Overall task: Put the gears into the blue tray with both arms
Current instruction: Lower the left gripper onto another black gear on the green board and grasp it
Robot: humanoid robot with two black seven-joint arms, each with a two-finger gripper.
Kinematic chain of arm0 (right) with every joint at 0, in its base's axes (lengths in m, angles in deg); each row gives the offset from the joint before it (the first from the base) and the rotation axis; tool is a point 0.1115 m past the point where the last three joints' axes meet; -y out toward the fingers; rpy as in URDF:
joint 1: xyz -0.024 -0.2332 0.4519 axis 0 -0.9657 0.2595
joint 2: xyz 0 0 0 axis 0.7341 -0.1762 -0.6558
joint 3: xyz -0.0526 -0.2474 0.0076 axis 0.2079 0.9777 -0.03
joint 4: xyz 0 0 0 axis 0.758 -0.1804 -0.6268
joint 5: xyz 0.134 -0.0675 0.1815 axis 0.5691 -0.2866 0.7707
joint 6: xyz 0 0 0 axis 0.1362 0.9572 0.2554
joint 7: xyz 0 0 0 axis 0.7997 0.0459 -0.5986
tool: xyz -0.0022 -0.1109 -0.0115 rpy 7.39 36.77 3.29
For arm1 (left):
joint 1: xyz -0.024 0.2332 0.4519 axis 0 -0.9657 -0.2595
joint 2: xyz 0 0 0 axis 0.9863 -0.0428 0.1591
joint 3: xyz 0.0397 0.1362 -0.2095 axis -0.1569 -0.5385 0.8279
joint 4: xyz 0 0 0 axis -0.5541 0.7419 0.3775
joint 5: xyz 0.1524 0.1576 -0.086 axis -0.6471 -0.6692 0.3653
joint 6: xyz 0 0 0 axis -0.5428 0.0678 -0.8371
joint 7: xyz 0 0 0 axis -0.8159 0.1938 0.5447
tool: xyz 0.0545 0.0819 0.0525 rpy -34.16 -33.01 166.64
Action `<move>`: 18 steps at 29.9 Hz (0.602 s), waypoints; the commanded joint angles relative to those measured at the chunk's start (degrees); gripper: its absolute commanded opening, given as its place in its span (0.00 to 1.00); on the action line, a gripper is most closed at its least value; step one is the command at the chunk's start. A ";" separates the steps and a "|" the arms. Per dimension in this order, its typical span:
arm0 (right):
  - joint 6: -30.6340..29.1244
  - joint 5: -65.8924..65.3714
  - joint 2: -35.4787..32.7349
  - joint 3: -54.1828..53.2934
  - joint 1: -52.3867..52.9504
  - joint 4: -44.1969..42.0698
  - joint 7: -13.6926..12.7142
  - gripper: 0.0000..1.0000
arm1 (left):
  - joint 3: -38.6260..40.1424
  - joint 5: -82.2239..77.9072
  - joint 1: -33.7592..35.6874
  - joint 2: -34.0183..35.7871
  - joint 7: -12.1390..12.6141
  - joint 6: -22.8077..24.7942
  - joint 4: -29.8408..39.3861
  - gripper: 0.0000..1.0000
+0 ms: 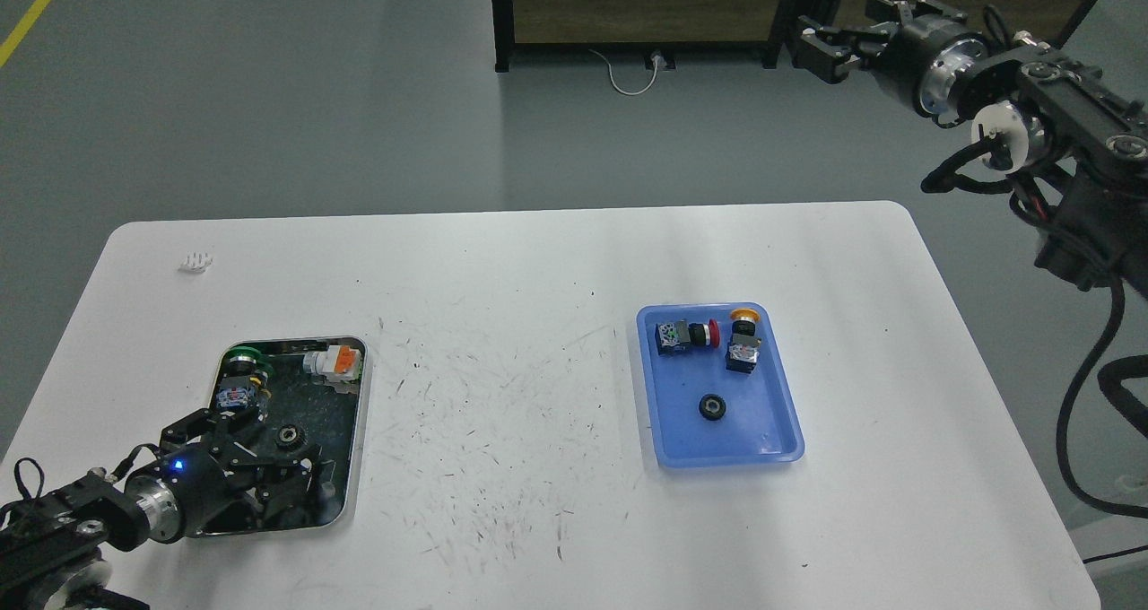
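The blue tray [778, 413] lies right of the table's middle. One black gear [713, 406] rests on its floor. A second gear [289, 434] lies in the shiny steel tray [357, 431] at the front left. My left gripper [300, 468] reaches into that steel tray from the lower left. Its fingers are spread open just in front of the gear, and I see no hold on it. My right gripper [813, 47] hangs high in the air beyond the table's far right corner, open and empty.
Two push-button switches [683, 335] [743, 344] lie at the blue tray's far end. The steel tray also holds a green-capped switch [240, 361] and an orange-and-white part [336, 361]. A small white piece [195, 261] sits far left. A dark frame [646, 9] stands behind the table.
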 commanded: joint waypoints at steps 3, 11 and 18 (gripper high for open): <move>-0.05 0.00 -0.07 0.00 0.00 0.05 0.00 0.85 | -0.01 0.09 0.07 -0.55 0.00 0.06 0.00 0.89; -0.05 0.00 -0.16 0.00 0.00 0.05 0.00 0.85 | -0.01 0.09 0.34 -0.55 0.26 0.41 0.09 0.75; -0.05 -0.08 -0.25 0.00 -0.01 0.05 0.00 0.86 | -0.27 0.09 0.25 -0.55 0.53 0.41 0.00 0.62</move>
